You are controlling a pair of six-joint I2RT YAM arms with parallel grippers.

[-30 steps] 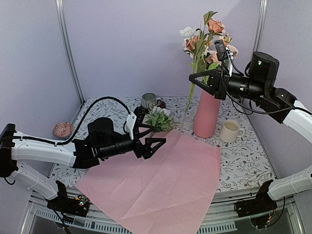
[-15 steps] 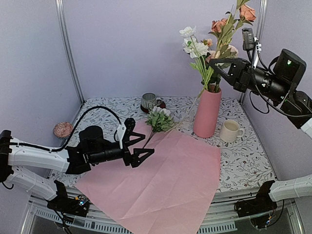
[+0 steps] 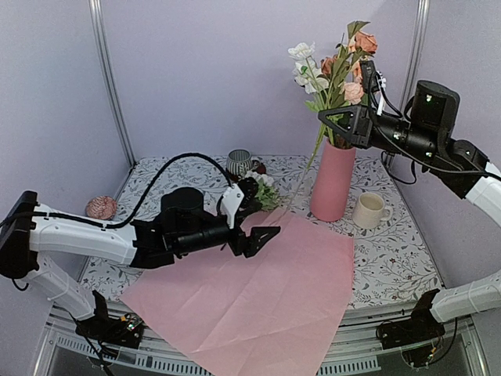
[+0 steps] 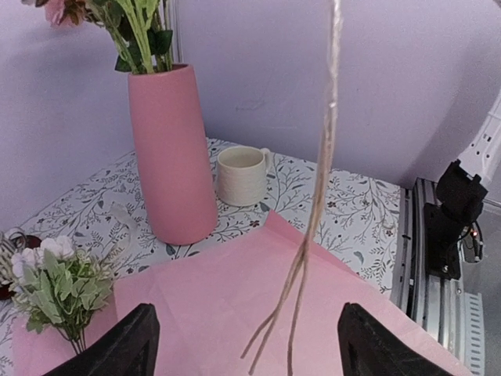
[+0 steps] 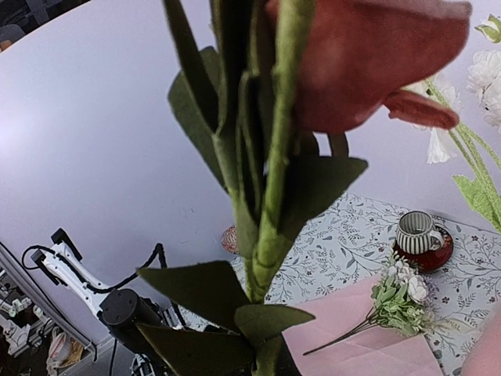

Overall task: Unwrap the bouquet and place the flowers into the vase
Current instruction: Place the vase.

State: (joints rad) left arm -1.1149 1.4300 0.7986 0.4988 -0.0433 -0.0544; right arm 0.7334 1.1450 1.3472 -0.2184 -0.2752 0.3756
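Observation:
The tall pink vase [image 3: 332,184] [image 4: 172,157] stands at the back right. Above it my right gripper [image 3: 335,125] is shut on the green stems of the flowers [image 3: 338,66] [image 5: 270,196], whose lower ends hang outside the vase, left of its mouth. Leaves hide its fingers in the right wrist view. The bouquet's pink paper [image 3: 258,290] [image 4: 227,305] lies flat and unwrapped. A small white sprig [image 3: 264,190] [image 4: 56,280] [image 5: 401,301] lies at its far edge. My left gripper [image 3: 254,218] [image 4: 250,352] hovers open over the paper beside the sprig. A cream ribbon [image 4: 317,204] dangles in the left wrist view.
A short cream cup [image 3: 369,210] [image 4: 242,175] stands right of the vase. A striped mug on a red saucer [image 3: 239,162] [image 5: 420,235] sits at the back. A pink patterned ball [image 3: 100,207] lies at the table's left edge.
My right gripper lifted the flowers up and to the right, then brought them back down over the vase. My left gripper drew back left, then came forward toward the sprig, staying open.

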